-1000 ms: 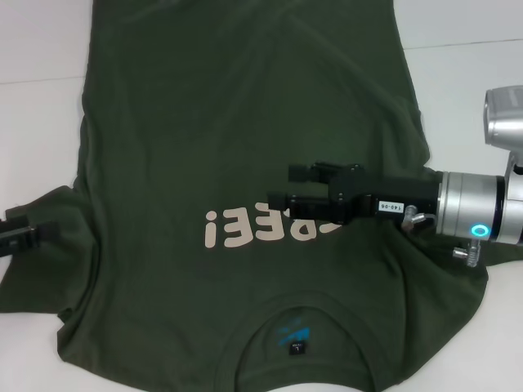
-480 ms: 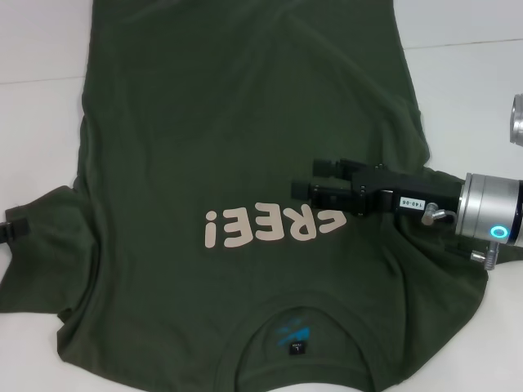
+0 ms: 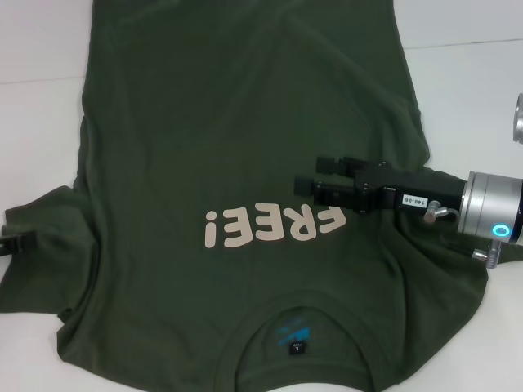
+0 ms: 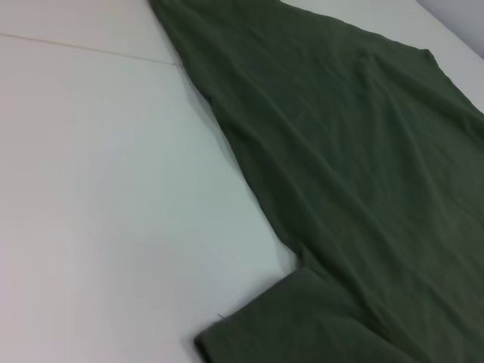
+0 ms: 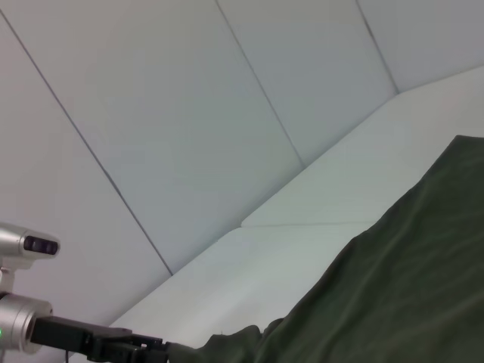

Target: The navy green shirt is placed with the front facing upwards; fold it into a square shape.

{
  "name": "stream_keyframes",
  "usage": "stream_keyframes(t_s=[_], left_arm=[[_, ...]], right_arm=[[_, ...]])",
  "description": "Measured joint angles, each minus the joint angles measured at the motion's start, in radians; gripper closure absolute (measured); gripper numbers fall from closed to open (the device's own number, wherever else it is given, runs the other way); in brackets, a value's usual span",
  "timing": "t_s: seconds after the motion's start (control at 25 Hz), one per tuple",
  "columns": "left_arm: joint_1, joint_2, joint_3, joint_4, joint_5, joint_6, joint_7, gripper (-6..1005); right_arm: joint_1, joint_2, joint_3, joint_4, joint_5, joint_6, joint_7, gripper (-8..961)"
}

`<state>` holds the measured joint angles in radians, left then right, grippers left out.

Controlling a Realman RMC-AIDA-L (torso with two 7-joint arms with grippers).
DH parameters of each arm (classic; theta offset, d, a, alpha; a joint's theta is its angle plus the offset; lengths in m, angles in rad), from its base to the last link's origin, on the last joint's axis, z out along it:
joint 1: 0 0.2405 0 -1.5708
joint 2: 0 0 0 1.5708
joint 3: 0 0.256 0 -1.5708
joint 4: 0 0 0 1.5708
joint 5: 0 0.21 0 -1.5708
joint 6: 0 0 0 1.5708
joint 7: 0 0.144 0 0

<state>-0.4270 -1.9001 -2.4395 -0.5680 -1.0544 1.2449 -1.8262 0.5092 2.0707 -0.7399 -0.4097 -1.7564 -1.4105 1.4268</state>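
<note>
The navy green shirt (image 3: 245, 122) lies spread front up on the white table, its collar and black label (image 3: 296, 347) nearest me. The pale letters (image 3: 270, 226) run across the chest. My right gripper (image 3: 317, 176) hovers over the chest, just right of the letters. It is open, with nothing between its fingers. Only the black tip of my left gripper (image 3: 10, 245) shows at the left edge, beside the left sleeve (image 3: 41, 237). The left wrist view shows the shirt's side (image 4: 363, 166) and a sleeve hem (image 4: 257, 333). In the right wrist view the left gripper (image 5: 144, 349) sits at the edge of the cloth (image 5: 393, 287).
Bare white table (image 3: 41, 122) lies left of the shirt, with more (image 3: 466, 106) to its right. A seam in the tabletop (image 4: 91, 47) runs toward the shirt. Pale wall panels (image 5: 189, 113) stand behind the table's far side.
My right gripper has drawn back to the right, off the letters, which now show in full. My left gripper has slid left, almost out of the head view.
</note>
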Motion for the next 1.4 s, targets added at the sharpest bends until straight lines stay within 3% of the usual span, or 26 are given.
stream_keyframes(t_s=[1.0,1.4], left_arm=[[-0.031,-0.037,0.009,-0.005,0.06,0.016,0.007,80],[-0.038,-0.038,0.008,-0.011,0.062,0.013,0.008,81]], right_arm=[[0.009,0.0,0.014,0.0,0.0,0.001,-0.006,58],[0.004,0.0,0.016,-0.001,0.0,0.002,-0.01,58]])
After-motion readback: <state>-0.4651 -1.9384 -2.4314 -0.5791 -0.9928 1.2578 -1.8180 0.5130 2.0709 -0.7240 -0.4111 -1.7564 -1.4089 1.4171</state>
